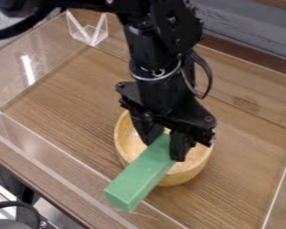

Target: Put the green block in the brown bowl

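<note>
The green block (138,179) is a long flat bar, tilted. Its upper end sits between the fingers of my black gripper (172,143), which is shut on it. The lower end juts out past the near rim of the brown bowl (125,139) and hangs above the wooden table. My gripper is directly above the bowl's inside and hides most of it. I cannot tell whether the bar touches the rim where it crosses it.
The wooden tabletop (74,98) is ringed by low clear plastic walls (62,165). A small clear plastic stand (88,32) is at the back left. A dark object (14,215) lies off the table's front left corner.
</note>
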`<state>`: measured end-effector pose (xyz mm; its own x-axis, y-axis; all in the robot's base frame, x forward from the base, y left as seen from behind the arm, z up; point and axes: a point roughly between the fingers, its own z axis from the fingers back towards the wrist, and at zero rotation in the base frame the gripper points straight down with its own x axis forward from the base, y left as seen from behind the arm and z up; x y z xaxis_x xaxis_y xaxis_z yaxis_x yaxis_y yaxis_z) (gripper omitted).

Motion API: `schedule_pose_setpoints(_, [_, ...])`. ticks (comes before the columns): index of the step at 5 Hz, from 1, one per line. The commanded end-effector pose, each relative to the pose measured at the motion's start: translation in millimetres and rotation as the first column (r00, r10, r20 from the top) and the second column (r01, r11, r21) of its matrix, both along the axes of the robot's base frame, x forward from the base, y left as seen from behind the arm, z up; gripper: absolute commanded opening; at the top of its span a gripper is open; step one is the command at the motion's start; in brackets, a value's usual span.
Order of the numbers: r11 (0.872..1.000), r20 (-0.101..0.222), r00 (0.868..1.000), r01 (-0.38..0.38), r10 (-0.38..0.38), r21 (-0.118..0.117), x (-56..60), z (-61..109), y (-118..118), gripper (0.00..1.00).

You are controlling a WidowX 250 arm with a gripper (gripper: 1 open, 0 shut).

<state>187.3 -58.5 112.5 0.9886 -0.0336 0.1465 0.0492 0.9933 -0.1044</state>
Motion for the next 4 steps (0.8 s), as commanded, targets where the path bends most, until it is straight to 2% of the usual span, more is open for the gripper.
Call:
schedule_pose_setpoints(1, [1.000,0.069,0.998,0.003,-0.001,-0.020,10.8,16.6,-3.8,0.00])
schedule_pose_setpoints(4, [0.999,0.089,0.996,0.001,0.002,-0.033,13.3,21.0,-5.2,0.00])
